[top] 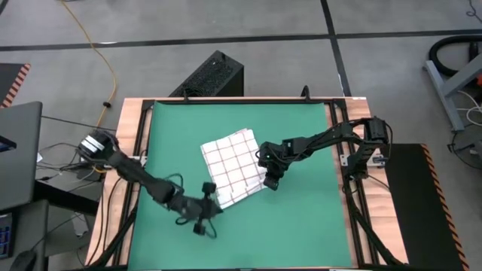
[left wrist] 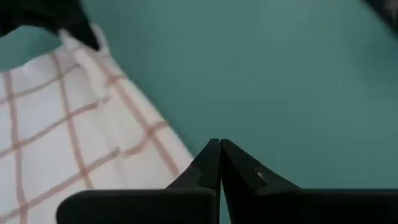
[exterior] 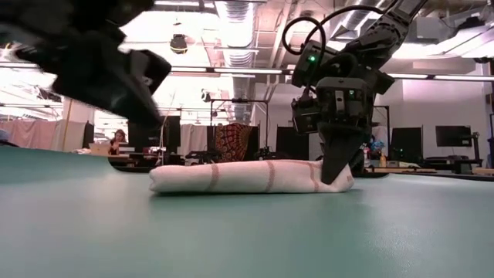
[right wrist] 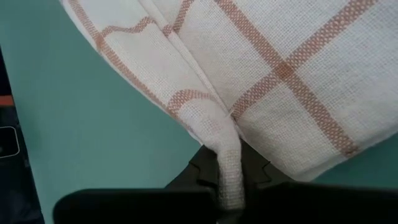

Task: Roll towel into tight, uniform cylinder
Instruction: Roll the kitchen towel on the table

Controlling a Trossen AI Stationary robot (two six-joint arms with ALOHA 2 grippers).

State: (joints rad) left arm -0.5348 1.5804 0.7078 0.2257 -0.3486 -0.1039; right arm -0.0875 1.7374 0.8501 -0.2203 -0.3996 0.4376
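Towel (top: 233,167) lay folded or partly flattened near the middle of the green mat (top: 301,226), slightly toward the left arm's side, not yet a tight roll; from the low view it read as a low, lumpy bundle with grid lines showing. Right gripper (top: 271,181) sat at the towel's corner nearest the right arm, fingers nearly closed and pinching a ridge of cloth; the right wrist view showed a fold of fabric running down between the pads. Left gripper (top: 205,223) was just off the towel's near edge, jaws fully closed, nothing in them, tips raised clear of the mat.

Step in hand looked like holding the towel's corner still, low at the mat. To roll the towel well: keep the pinch on the hem only, not on several layers; draw the edge over in a straight line parallel to the grid so the roll stays even in thickness; bring the left gripper in to hold the opposite end down so the cloth does not skid on the mat. Risk: single-corner pull would cone the roll.

Surface: smooth green mat in a wooden frame (top: 139,135) with dark rails. Room beyond: grey floor, yellow cable (top: 105,60), ceiling lights, monitors, a person seated far off.
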